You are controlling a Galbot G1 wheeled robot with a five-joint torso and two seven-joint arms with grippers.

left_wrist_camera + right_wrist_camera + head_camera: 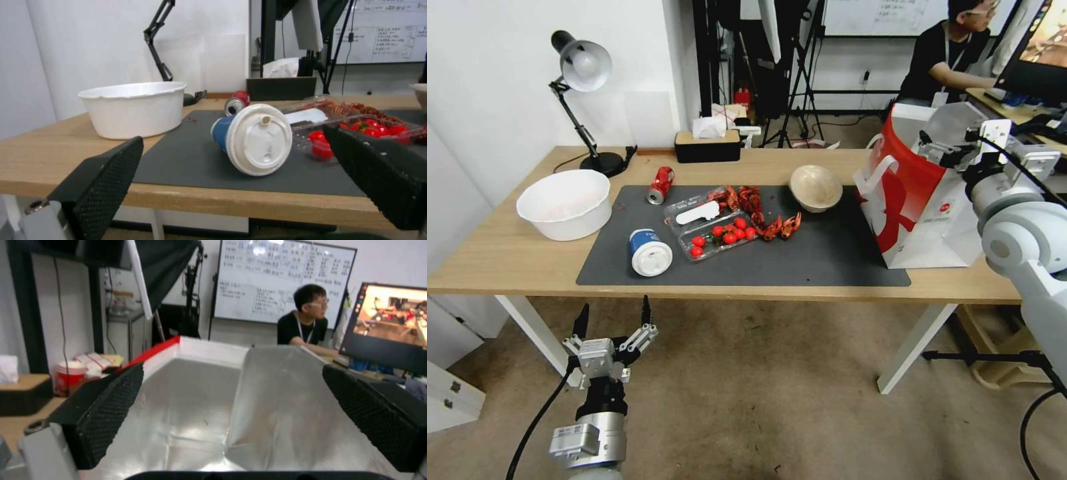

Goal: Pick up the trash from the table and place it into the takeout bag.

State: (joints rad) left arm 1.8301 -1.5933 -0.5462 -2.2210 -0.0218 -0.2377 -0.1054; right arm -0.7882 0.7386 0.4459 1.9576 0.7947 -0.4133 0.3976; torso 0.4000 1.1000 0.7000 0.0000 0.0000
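The left gripper [613, 313] is held level in front of the front edge of the counter [494, 260], with its two black ridged fingers [104, 186] spread wide apart and nothing between them. Just beyond it, on the dark grey mat [827, 260], the blue-and-white paper cup [649, 252] lies on its side, its round white lid turned toward the gripper. A little farther and to the gripper's right is the clear tray of red tomatoes [724, 235]; it is thin transparent plastic, and red shell pieces [774, 225] lie around its far side. To the gripper's left the large white bowl [565, 203] stands on the bare light wood. Farther on, the red soda can [660, 185] lies on its side at the far edge of the mat, and the beige bowl [816, 187] stands upright, its round opening facing up.

The right gripper [231, 413] is raised at the takeout bag [917, 200], right over its open mouth, with its textured fingers apart and empty. Below it the bag has a shiny silver lining inside; its bottom seems to hold nothing, though it is not sharp enough to be sure. Outside, the bag is stiff red-and-white paper with flat white handles.
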